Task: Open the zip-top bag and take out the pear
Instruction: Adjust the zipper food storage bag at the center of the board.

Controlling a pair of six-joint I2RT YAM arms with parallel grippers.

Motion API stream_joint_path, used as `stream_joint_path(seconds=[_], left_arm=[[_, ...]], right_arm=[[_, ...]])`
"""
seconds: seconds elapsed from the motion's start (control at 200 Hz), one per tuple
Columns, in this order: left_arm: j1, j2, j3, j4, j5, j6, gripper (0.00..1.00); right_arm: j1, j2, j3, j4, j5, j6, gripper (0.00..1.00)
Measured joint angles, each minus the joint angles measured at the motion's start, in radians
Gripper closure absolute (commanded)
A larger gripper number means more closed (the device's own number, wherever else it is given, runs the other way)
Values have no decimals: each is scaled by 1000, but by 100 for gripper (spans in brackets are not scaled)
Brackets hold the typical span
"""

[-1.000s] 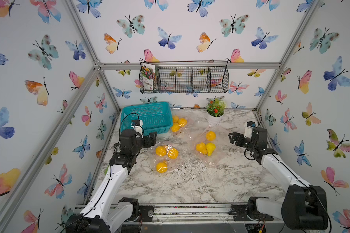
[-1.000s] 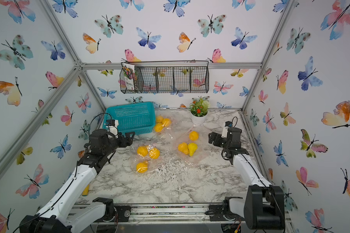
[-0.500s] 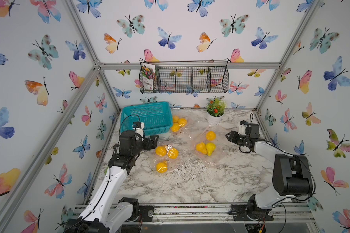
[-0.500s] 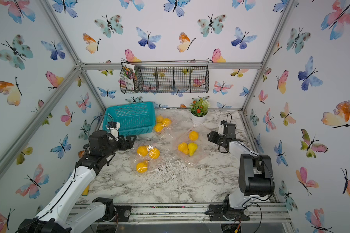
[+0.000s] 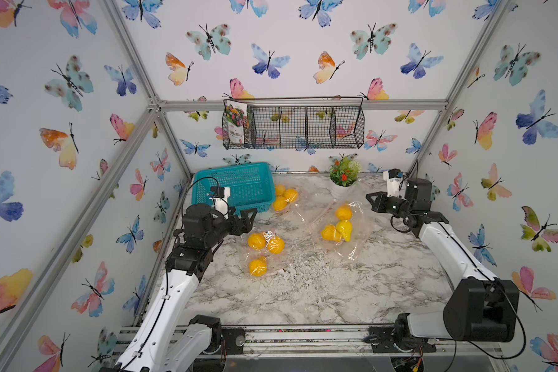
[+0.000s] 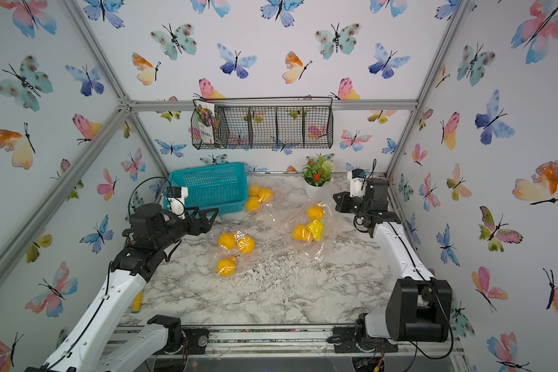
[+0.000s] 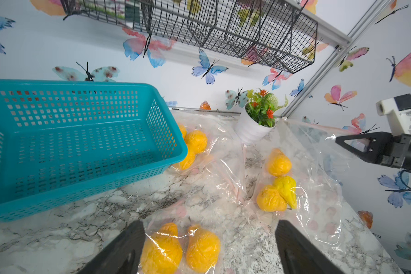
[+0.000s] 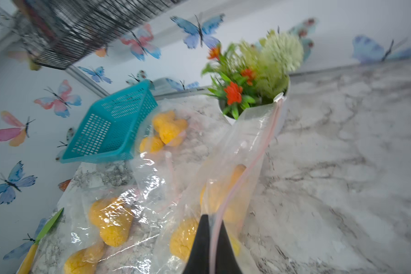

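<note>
Butterfly-papered walls enclose a marbled counter carrying 3 clear bags of fruit. Toward the back right, the bag holds the yellow pear with 2 orange fruits, all low against the counter. The right gripper is pinched tight on this bag's pink zip strip, as the right wrist view shows. The strip runs up to a white slider beside the plant at the back edge. The left gripper hangs with jaws spread wide, gripping nothing, over the edge of the left bag and near the teal basket in the back left corner. The 3rd bag lies against the basket.
</note>
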Motion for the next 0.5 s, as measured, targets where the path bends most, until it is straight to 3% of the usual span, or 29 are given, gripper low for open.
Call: stream_joint_path(seconds=[0.295, 0.4, 0.501], left_arm=[[-9, 72, 140, 23, 80, -85, 15], [-57, 90, 172, 27, 76, -132, 15], [-144, 97, 183, 36, 55, -156, 16]], right_arm=[[139, -79, 206, -121, -5, -87, 98], [188, -69, 264, -167, 97, -10, 98], [332, -66, 285, -193, 269, 45, 98]])
